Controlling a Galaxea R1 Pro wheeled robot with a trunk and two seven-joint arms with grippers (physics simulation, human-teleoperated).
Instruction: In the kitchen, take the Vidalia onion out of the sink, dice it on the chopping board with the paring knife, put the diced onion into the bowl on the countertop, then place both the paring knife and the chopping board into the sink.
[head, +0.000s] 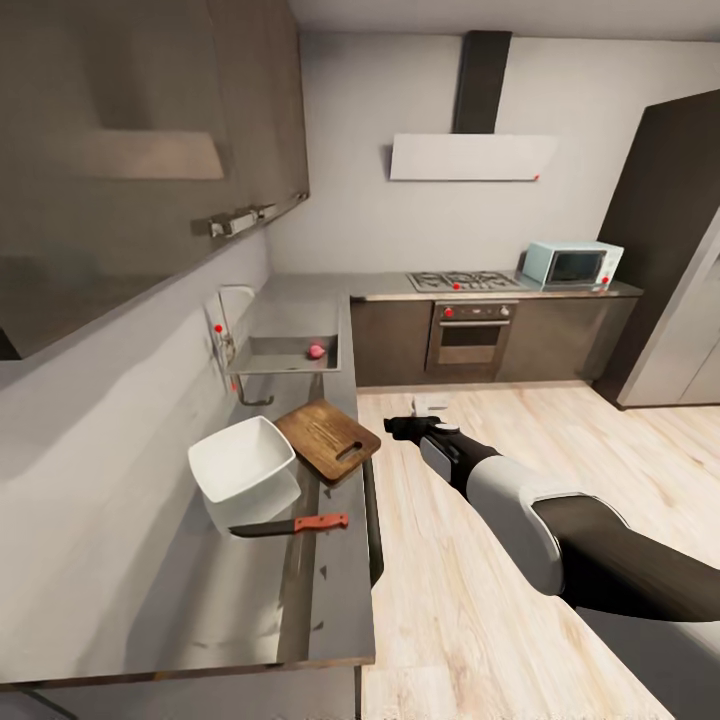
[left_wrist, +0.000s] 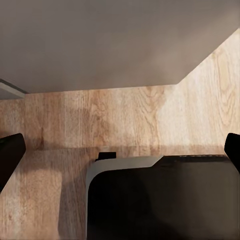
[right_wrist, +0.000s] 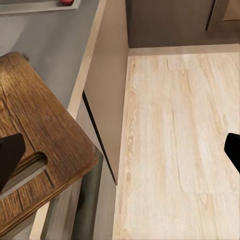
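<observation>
Small pinkish-red Vidalia onion (head: 316, 350) sits in the stainless-steel sink (head: 290, 356) — far and left of the right gripper (head: 397, 428), which hovers empty, fingers spread (off the counter edge, beside the dark-brown wooden chopping board (head: 327, 439)). Right arm nearer.

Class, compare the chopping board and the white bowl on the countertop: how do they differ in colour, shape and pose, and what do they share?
The chopping board is dark-brown wood; the bowl is plain white. The chopping board is a flat slab with a slot hole near one end, while the bowl is hollow with raised sides. The chopping board's corner overhangs the countertop edge, whereas the bowl sits further in, towards the wall. Both have rounded corners, rest on the countertop side by side, and hold nothing.
</observation>
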